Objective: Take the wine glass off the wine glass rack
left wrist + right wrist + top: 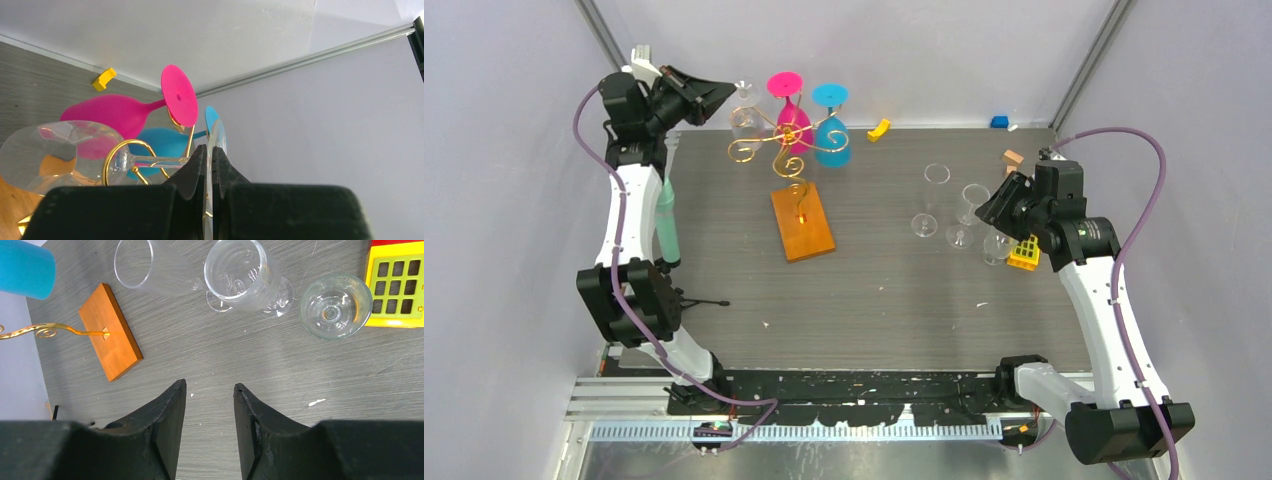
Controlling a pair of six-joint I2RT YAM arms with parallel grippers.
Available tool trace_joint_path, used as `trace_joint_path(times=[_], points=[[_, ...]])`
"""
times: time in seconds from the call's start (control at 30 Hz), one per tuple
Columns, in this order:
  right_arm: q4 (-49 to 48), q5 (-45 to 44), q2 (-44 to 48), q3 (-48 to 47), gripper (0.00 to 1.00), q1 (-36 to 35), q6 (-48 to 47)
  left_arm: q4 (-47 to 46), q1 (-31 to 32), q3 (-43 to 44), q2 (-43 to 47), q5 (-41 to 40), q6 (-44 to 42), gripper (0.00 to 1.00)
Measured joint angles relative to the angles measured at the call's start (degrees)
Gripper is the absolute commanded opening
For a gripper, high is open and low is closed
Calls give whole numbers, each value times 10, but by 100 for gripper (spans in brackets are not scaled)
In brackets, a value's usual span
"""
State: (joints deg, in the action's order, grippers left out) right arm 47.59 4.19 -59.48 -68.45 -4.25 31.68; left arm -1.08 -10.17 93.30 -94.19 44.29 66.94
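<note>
Left gripper clenched on the foot of the clear wine glass, which hangs upside down on the left side of the rack, stem through a gold loop, beside the pink glass and blue glass. Right gripper released, jaws apart and holding nothing, over the table near three upright clear glasses.
</note>
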Motion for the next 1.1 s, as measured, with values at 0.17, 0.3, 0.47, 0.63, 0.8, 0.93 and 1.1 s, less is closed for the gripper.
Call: trace_joint_path(times=[0.17, 0.3, 0.47, 0.63, 0.8, 0.93, 1.1], points=[[0, 0, 0, 0, 46, 0, 0, 1, 2, 0, 0, 15, 1, 0], [0, 0, 0, 0, 46, 0, 0, 14, 2, 0, 1, 18, -10, 0], [0, 0, 0, 0, 46, 0, 0, 65, 3, 0, 3, 18, -38, 0], [0, 0, 3, 0, 46, 0, 0, 101, 4, 0, 20, 20, -60, 0], [0, 3, 7, 0, 46, 0, 1, 142, 1, 7, 44, 13, -91, 0], [0, 5, 7, 0, 46, 0, 2, 179, -6, 24, 58, -1, -117, 0], [0, 5, 7, 0, 46, 0, 2, 213, -13, 34, 71, -18, -143, 0]])
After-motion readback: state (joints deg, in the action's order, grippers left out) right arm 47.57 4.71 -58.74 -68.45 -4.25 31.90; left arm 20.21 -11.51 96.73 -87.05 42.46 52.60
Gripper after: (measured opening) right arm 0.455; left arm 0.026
